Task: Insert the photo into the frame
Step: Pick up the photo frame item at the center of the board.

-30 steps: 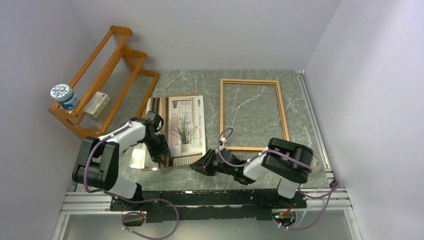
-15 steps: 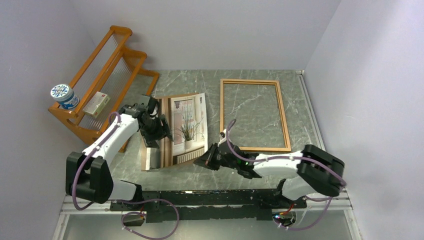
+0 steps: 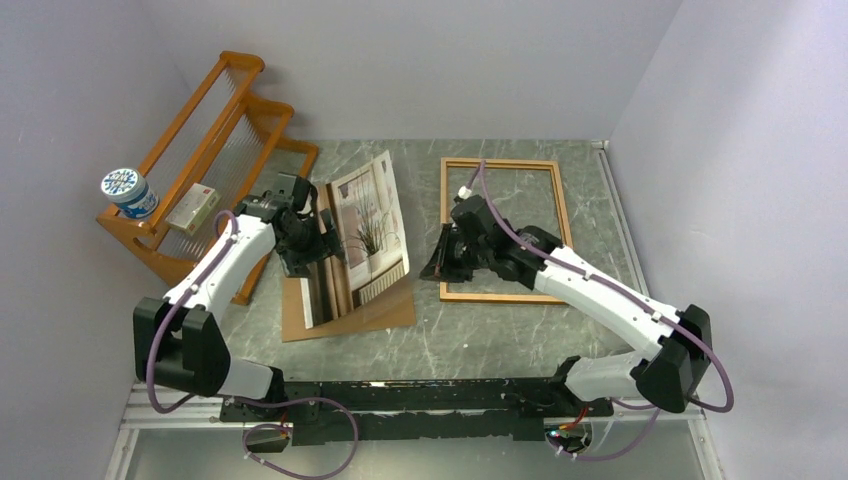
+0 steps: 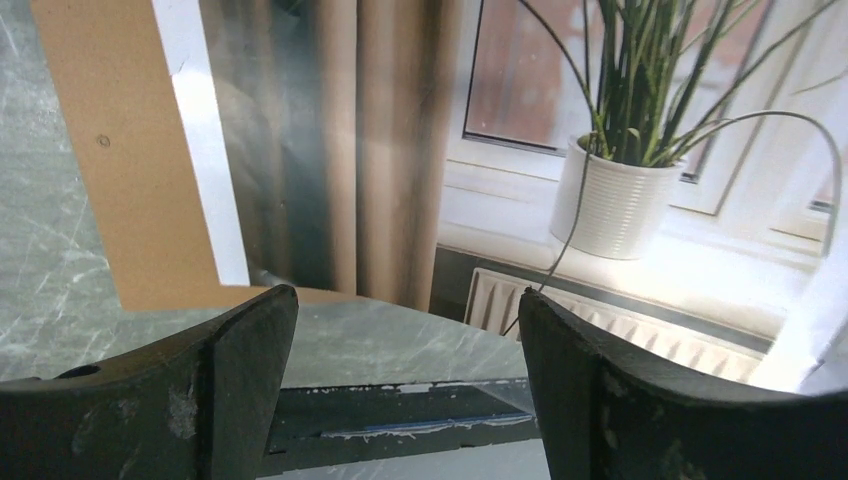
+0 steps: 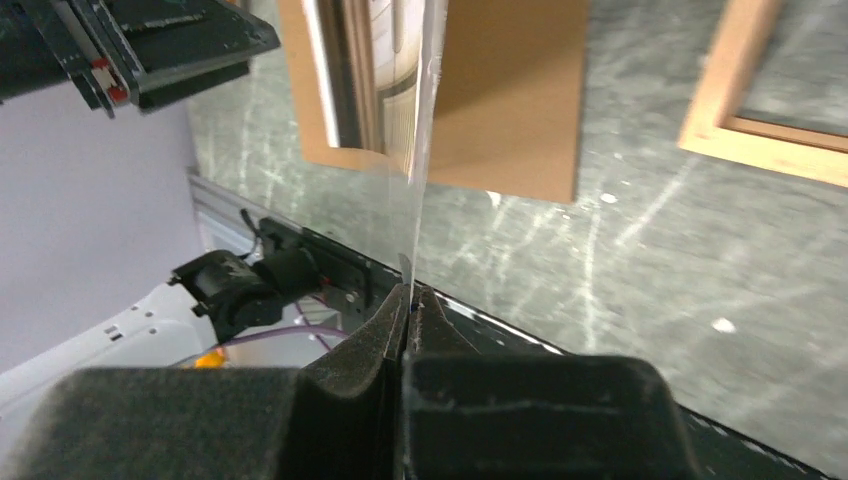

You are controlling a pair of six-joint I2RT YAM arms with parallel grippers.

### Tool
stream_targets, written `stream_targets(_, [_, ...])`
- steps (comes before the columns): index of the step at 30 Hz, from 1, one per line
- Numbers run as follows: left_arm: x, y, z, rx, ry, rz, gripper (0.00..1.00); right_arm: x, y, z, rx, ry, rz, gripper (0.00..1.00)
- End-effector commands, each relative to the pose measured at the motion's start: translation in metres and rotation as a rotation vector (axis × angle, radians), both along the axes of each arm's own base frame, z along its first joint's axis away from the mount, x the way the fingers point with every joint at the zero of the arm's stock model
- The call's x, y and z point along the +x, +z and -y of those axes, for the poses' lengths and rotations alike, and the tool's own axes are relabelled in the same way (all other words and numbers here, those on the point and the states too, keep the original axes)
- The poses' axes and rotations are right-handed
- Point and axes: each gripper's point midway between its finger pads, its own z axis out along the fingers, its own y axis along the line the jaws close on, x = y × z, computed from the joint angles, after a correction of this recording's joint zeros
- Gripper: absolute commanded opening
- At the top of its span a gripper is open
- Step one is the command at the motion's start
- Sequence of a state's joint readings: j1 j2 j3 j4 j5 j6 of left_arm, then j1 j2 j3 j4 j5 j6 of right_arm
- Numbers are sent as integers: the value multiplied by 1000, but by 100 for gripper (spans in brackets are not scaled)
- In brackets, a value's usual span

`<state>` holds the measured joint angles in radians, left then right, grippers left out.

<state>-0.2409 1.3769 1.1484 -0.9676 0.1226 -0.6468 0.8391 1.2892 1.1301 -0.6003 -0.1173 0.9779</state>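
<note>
Right wrist view: right gripper point(image 5: 408, 300) clenched, pads pressed together on the thin edge of the clear plastic sheet over the photo point(image 5: 345, 80), sheet seen edge-on rising straight up from the fingertips. Brown backing board point(image 5: 510, 90) flat on the table behind it, corner of the frame point(image 5: 725, 80) at upper right.

Left wrist view: left gripper point(image 4: 405, 320) spread wide, nothing pinched between the fingers point(image 4: 240, 380), the photo point(image 4: 600, 150) just beyond them showing the white pot, spiky leaves and beige curtains. Backing board point(image 4: 130, 150) at upper left, under the print.

Top external: left gripper point(image 3: 305, 250) sits at the photo's left edge, can't tell contact from this view. Right gripper point(image 3: 442, 262) at the photo's lower right corner, over the left rail of the frame. Photo point(image 3: 368, 228) is centre-left in the picture, off the table, bowed and tilted, right side raised. Its long axis runs roughly bottom to top of the picture, leaning toward upper right, plant leaves pointing to the top. It hangs over the backing board point(image 3: 350, 312), not inside the frame.

Frame point(image 3: 567, 235) lies flat on the marble table point(image 3: 480, 330), right of centre, long axis bottom to top, nothing but table showing through it. Orange rack point(image 3: 230, 130) at upper left holds a blue-white tub point(image 3: 127, 190) and a small box point(image 3: 193, 208)
</note>
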Motion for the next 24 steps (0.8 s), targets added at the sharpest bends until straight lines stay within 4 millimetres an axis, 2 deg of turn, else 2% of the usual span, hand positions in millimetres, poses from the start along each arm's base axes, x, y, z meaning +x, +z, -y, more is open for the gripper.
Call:
stream_targets(1, [24,-7,-4,3,19,30,87,-5,12,46,-173,29,-3,0])
stream_targets(7, [50,-12,-2,-18,33,34,86,23,40,95,-251,-69,82,0])
stream_targets(13, [83,-5,20,-124,0,70,94,49,77,124,-238,-143,193,0])
stream_targets(20, [118,-7,53,-282,-67,62,94,76,135,139,-158,-239,311,0])
stream_targets(24, [133,-6,69,-392,-75,47,94,86,169,135,-57,-283,368,0])
